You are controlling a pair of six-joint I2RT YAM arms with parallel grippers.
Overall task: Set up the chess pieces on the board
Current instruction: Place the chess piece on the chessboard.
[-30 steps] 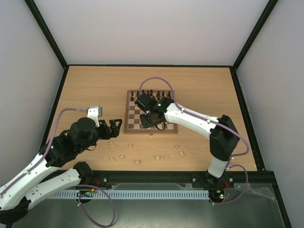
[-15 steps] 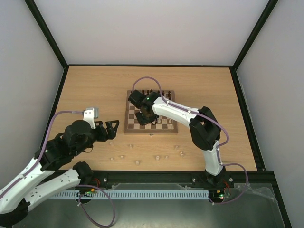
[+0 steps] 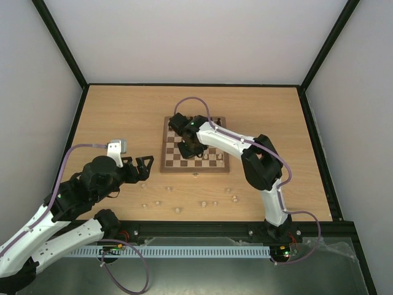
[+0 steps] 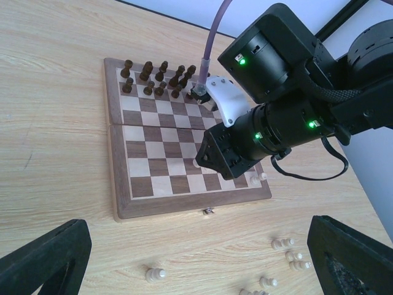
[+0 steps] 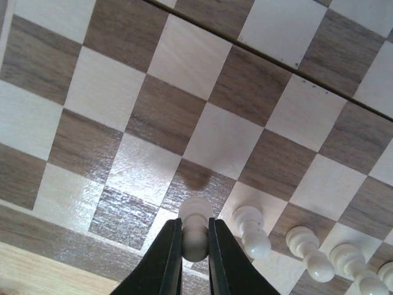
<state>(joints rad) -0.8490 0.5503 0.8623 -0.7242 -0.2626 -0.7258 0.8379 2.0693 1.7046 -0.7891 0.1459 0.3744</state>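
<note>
The board [image 3: 164, 167] lies mid-table, with dark brown pieces [image 3: 195, 119] on its far rows. My right gripper [image 3: 191, 149] is over the board's near left part. In the right wrist view it [image 5: 196, 236] is shut on a pale pawn [image 5: 196, 228] whose base is just above a dark square near the board's edge. Other pale pieces [image 5: 252, 230] stand in a row to the pawn's right. My left gripper [image 3: 146, 167] is open and empty, left of the board's near corner. Its fingers [image 4: 43, 258] frame the board [image 4: 184, 209] and the right arm.
Several loose pale pieces [image 3: 202, 203] lie on the table in front of the board. In the left wrist view one stands alone [image 4: 155, 274] and a cluster [image 4: 288, 252] lies to the right. The board's small latch [image 4: 209, 212] faces the arms.
My right gripper has come down over the board with the pawn, and the arm's elbow has folded in. My left arm has drawn back a little to the left.
</note>
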